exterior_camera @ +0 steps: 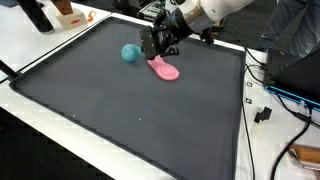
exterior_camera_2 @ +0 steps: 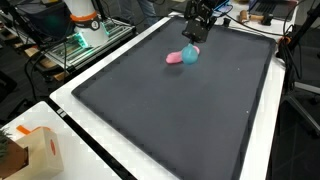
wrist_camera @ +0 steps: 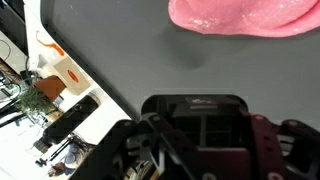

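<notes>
The pink lump [exterior_camera: 165, 69] lies flat on the dark surface [exterior_camera: 120, 115], near the teal ball [exterior_camera: 131, 53] — not lifted. The fingers [exterior_camera: 153, 48] hang just above it. Apart or together, I cannot tell — the wrist view seems to hide them. Likely the teal ball is gripped.

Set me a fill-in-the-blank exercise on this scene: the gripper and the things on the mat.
1. The round teal thing above the dark mat is a ____.
2. The wrist view shows the ____ object, not the teal one.
3. Near the gripper, the mat bears ____ loose thing.
Missing words: ball; pink; one.
</notes>
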Robot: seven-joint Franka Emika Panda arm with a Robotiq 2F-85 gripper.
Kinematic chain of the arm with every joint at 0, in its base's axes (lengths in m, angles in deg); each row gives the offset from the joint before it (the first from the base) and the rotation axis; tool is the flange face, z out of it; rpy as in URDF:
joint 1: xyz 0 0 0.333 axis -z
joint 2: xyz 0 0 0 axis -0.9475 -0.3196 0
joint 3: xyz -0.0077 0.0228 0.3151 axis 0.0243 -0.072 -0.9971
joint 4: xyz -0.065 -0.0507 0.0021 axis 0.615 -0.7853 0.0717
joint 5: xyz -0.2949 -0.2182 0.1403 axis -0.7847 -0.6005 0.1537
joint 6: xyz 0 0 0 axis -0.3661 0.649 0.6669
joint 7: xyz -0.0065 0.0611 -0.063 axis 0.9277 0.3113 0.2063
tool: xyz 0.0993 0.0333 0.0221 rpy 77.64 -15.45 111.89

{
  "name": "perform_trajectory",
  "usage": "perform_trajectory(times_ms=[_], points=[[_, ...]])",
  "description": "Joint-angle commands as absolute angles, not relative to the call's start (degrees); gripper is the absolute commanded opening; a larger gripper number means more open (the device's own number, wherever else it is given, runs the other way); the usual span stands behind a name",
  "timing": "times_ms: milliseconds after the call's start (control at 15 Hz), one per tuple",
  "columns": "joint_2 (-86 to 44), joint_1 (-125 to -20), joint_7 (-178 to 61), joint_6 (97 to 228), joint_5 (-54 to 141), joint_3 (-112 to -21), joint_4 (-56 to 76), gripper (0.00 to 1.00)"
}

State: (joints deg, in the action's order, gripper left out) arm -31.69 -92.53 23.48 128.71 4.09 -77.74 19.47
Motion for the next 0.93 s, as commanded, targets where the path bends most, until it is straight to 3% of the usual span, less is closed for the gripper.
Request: perform_trajectory(times_ms=[0,867], points=[[-34.2,-94.2,26.9,124.9,2.3,-76.8,18.3,0.35],[-37.5,-94.6,24.3,116.9,2.8,-77.4,16.7,0.35]])
